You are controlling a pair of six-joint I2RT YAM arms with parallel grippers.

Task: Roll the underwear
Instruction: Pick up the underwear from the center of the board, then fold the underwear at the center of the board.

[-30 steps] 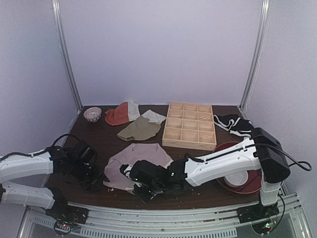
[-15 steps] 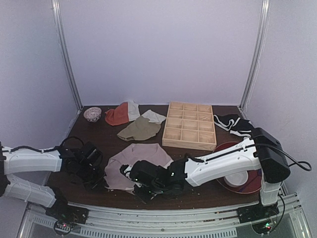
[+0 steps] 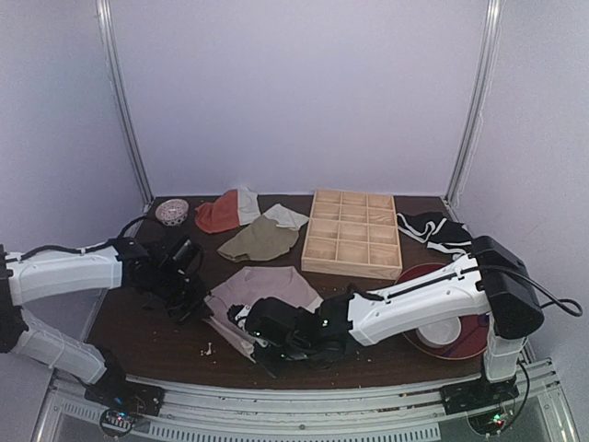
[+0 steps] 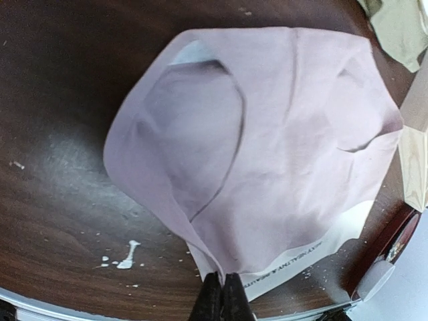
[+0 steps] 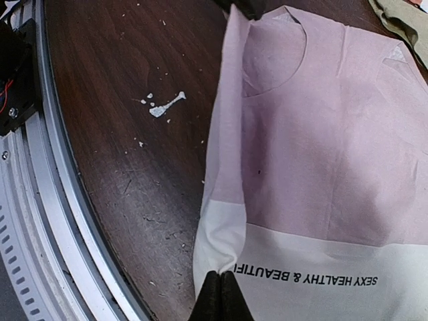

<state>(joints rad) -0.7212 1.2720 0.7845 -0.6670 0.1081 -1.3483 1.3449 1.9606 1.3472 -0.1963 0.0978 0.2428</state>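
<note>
Read the top view as a clock, with 12 at the far wall and 6 at the arms' bases. The underwear (image 3: 271, 287) lies spread on the table (image 3: 184, 249) just toward 6 from its centre, mauve side up and creased. Its white waistband (image 5: 314, 267) runs along the near right edge with the dark lettering showing.

Your left gripper (image 4: 221, 294) has its 2 fingers pressed fully together on the mauve fabric, pinching the garment's rim at about 9 o'clock, well away from the white band. Your right gripper (image 5: 221, 287) is clamped just as tightly on the waistband's corner, at about 7 o'clock of the garment. The right arm reaches across the table from 4 o'clock to get there. The 2 pinches sit apart on the same side of the cloth.

A white smear (image 5: 165, 105) marks the bare wood just beside the garment at 8 o'clock.

- 12 o'clock of the underwear: an olive-green cloth (image 3: 259, 239), apart from it.
- 11 o'clock, farther back: an orange-red and white cloth (image 3: 219, 215) and a small patterned bowl (image 3: 172, 213).
- 1 o'clock: a wooden compartment tray (image 3: 348, 267).
- 2 o'clock: a black and white striped cloth (image 3: 434, 230).
- 4 o'clock: a red plate (image 3: 471, 343) with a white bowl (image 3: 440, 333) on it, partly hidden by the right arm.
</note>
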